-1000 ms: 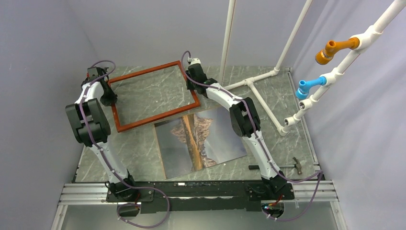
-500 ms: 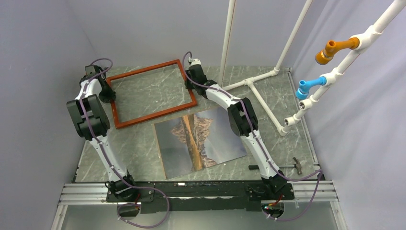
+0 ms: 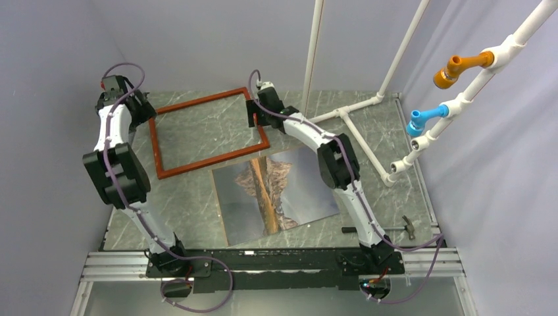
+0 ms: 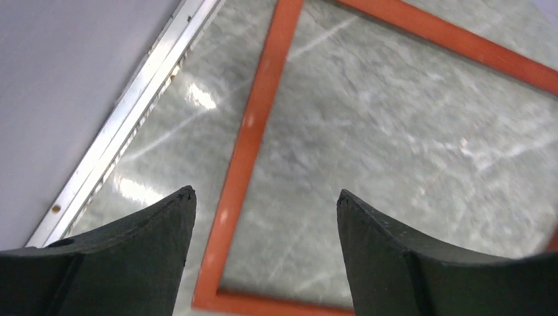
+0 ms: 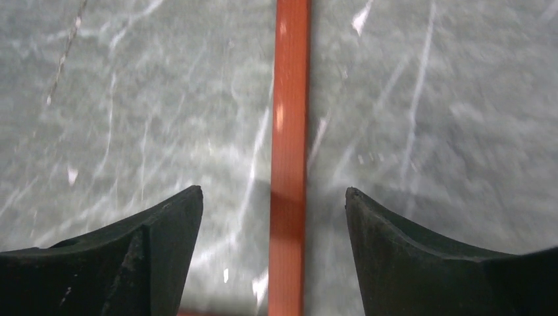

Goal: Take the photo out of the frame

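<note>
L gripper [image 4: 265,193] & R gripper [image 5: 274,191], both spread & empty, over rails of frame [image 3: 210,160]; photo [image 3: 276,191] lies free nearby: lift straight up w/o snagging rails.

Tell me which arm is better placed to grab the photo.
Likely right. The right pincer hangs open over the right rail of the frame, close to the photo; the left pincer, also open, is farther off.
</note>
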`<action>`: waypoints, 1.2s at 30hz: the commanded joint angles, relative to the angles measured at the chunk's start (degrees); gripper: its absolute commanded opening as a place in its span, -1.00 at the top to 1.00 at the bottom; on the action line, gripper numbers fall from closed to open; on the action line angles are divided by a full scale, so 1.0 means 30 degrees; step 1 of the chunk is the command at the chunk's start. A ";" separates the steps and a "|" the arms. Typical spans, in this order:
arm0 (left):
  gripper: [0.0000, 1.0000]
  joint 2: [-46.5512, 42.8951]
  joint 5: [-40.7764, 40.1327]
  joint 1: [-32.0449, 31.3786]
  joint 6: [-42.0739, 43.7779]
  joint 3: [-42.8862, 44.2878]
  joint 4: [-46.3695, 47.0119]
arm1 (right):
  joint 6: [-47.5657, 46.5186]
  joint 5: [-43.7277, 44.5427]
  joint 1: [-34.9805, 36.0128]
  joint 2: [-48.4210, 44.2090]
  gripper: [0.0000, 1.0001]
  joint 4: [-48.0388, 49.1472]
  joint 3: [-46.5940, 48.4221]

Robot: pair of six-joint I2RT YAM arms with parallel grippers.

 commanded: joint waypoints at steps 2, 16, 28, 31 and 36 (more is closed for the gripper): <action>-0.58 -0.6451 0.2875 -0.1233 -0.0325 -0.4440 0.1140 | -0.0138 -0.0077 0.0048 -0.7060 -0.67 -0.2438 -0.3977; -0.55 -1.9721 1.2806 -0.5270 -0.0118 -1.9308 0.5506 | 0.4559 -0.1457 0.0118 -2.5520 -0.75 -0.0366 -2.8566; -0.55 -2.0765 0.9571 -1.3951 -0.2124 -2.3939 0.8151 | 0.7915 0.1211 -0.1660 -3.0529 -0.78 -0.5259 -3.0748; -0.55 -2.0041 0.8676 -1.5599 -0.2221 -2.3597 0.8370 | 0.8174 0.1079 -0.2754 -3.0317 -0.79 -0.5493 -3.0881; -0.55 -1.7618 0.6446 -1.8808 -0.2454 -2.2497 0.8169 | 0.9312 0.0548 -0.4733 -3.1076 -0.79 -0.5534 -3.1970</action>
